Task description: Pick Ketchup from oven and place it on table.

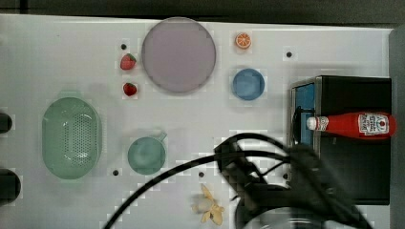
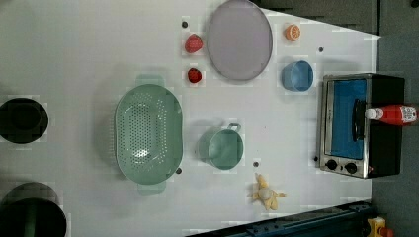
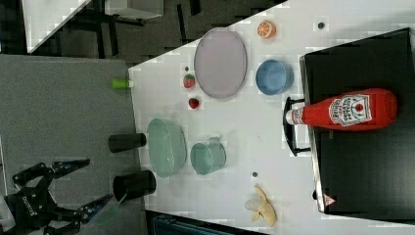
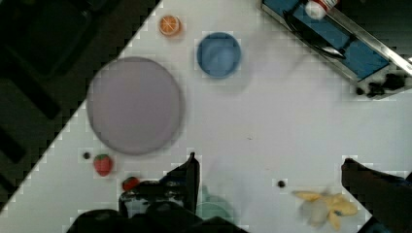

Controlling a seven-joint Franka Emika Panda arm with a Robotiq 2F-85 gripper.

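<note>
Slim red plastic ketchup bottle [image 1: 356,124] with white cap and red-white label lies on its side on the roof of the black box-shaped toaster oven [image 1: 356,157], right side of the top view, cap poking out past the oven's silver front frame over the dark door handle. Same in the right view: bottle [image 3: 345,109] flat on the oven top [image 3: 362,166], cap toward the table. Left view has the oven [image 2: 363,126] at the right edge, bluish glass door shut, knobs at its lower end, bottle [image 2: 393,114] on top. Oven sits on the large white flat tabletop [image 1: 57,57]. Just beside the oven's front, upper centre-right of the top view: small blue round bowl [image 1: 248,84]; past it an orange slice [image 1: 243,41] and a big grey-lilac round plate [image 1: 178,54]. Two red strawberries [image 1: 128,62] left of the plate. Green mug [image 1: 146,155] at lower centre, green perforated oval colander [image 1: 71,137] at left, peeled banana [image 1: 208,205] at the bottom edge. Gripper [image 4: 269,182] hangs over the table well apart from the bottle, fingers [image 4: 187,177] spread wide, nothing between them; in the wrist view the mug and banana are under it. Arm body [image 1: 291,191] covers the lower right of the top view.
</note>
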